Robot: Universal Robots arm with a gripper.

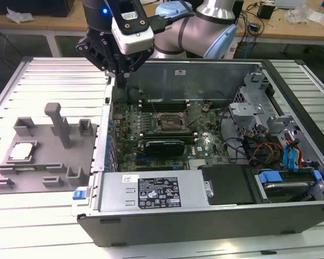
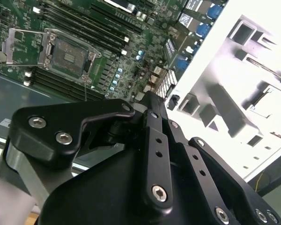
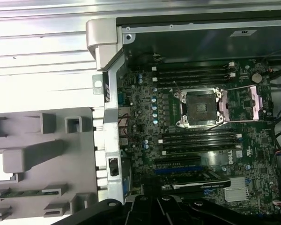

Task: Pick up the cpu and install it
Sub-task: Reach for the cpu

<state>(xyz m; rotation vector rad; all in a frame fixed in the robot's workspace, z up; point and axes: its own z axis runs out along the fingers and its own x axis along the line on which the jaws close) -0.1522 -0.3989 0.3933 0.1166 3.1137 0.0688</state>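
Cpu (image 1: 21, 152) lies flat in the grey tray (image 1: 49, 157), well to the exterior view's left of the closed, empty fingers (image 1: 120, 76)

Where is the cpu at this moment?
The cpu lies on the grey tray at the exterior view's left, outside the case, left of the tray's tall post.

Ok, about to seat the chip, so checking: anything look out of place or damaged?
Nothing stands out. The cpu lies flat in its pocket on the grey tray, at the exterior view's left, and the socket is empty with its bracket swung open.
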